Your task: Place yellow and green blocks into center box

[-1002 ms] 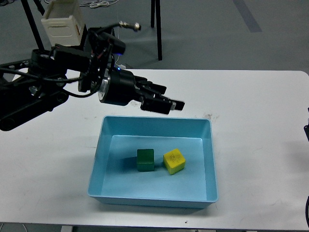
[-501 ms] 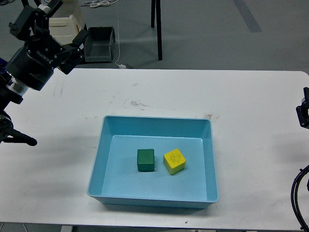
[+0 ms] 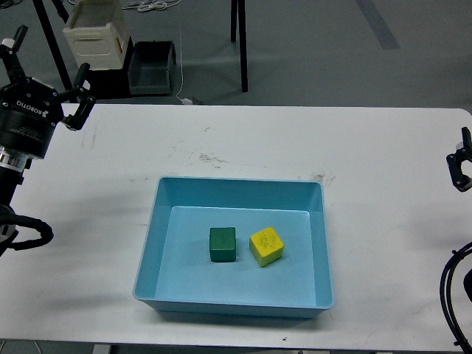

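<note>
The green block (image 3: 222,244) and the yellow block (image 3: 266,245) lie side by side, a little apart, on the floor of the light blue box (image 3: 240,181) at the table's center. My left gripper (image 3: 50,68) is at the far left over the table's back edge, well away from the box, with its fingers spread open and empty. My right gripper (image 3: 459,162) only peeks in at the right edge, and its fingers cannot be told apart.
The white table (image 3: 383,147) ends at the right near my right gripper. Behind it on the floor stand a beige crate (image 3: 94,33), a dark bin (image 3: 151,66) and black stand legs (image 3: 240,29). Black cables (image 3: 451,295) hang at the lower right.
My left arm has pulled back from over the box's back rim to the far left, its gripper now turned upward. The right gripper shifted slightly. The blocks have not moved.
</note>
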Robot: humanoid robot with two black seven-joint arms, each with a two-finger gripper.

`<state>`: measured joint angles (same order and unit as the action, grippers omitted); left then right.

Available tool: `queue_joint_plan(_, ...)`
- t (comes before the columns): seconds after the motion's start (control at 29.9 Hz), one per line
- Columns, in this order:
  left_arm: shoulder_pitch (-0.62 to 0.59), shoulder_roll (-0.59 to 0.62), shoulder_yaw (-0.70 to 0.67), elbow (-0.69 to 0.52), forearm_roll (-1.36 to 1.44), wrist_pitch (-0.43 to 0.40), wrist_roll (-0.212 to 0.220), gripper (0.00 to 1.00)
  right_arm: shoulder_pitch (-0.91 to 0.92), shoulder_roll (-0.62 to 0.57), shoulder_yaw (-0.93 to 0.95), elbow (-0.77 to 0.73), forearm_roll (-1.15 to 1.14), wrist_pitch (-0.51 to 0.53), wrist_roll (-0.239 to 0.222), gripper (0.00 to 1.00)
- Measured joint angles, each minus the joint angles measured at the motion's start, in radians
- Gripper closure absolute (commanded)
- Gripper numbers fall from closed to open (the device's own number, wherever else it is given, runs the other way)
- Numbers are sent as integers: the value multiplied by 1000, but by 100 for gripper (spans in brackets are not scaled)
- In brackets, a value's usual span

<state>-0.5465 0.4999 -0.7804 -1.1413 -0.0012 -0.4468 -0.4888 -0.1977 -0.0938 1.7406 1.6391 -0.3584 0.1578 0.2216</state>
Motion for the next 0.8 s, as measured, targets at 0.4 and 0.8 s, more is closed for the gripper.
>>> queue_joint_plan(0.4, 130, 6, 5, -14, -421, 4, 0, 0, -4, 14, -96, -2, 322, 36, -58, 0)
queue_joint_plan(0.8, 274, 61, -11, -128, -686, -4, 154, 0, -47, 54, -99, -5, 531, 37, -139, 0)
